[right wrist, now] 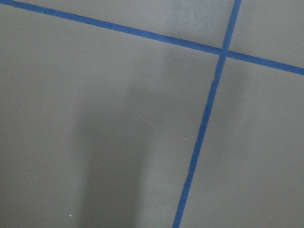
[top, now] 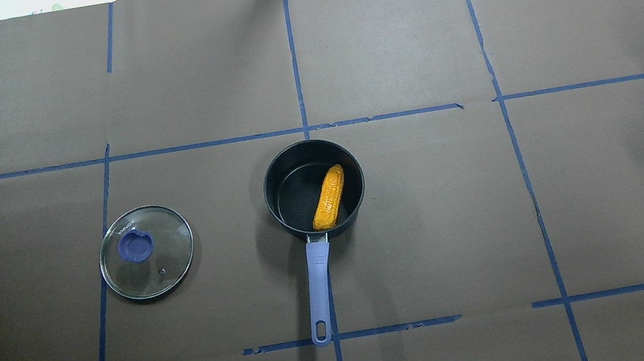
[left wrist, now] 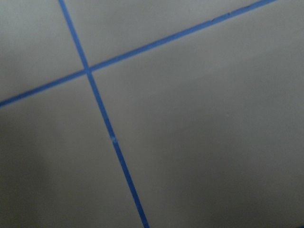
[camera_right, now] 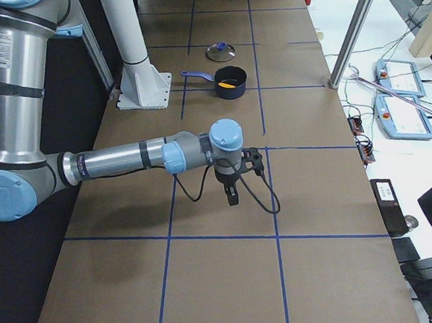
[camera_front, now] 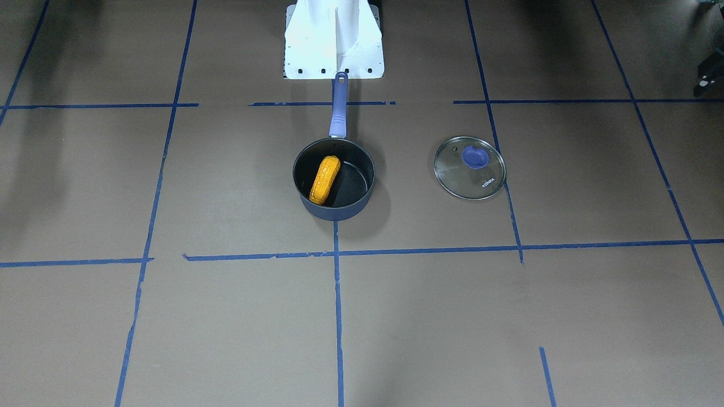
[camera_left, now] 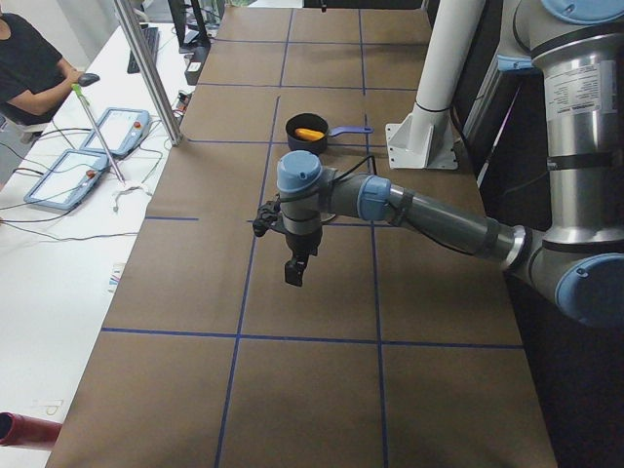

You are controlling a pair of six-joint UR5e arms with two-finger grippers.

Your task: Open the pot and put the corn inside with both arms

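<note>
The dark navy pot point(camera_front: 339, 212) stands uncovered at the table's middle, its purple-blue handle point(camera_front: 339, 107) pointing toward the robot's base. The orange-yellow corn point(camera_front: 325, 180) lies inside it, leaning on the wall; it also shows in the overhead view point(top: 328, 197). The left gripper point(camera_left: 295, 273) shows in the exterior left view and partly at the front view's right edge, hanging over bare table far from the pot point(camera_left: 297, 144). The right gripper point(camera_right: 234, 197) shows only in the exterior right view, likewise far from the pot point(camera_right: 233, 93). Both are open. Both wrist views show only brown paper and blue tape.
The round glass lid point(top: 146, 252) with its purple knob lies flat on the table, apart from the pot on the robot's left side, and shows in the front-facing view point(camera_front: 469, 168). The white robot base point(camera_front: 334, 39) stands behind the handle. Blue tape lines grid the brown table cover.
</note>
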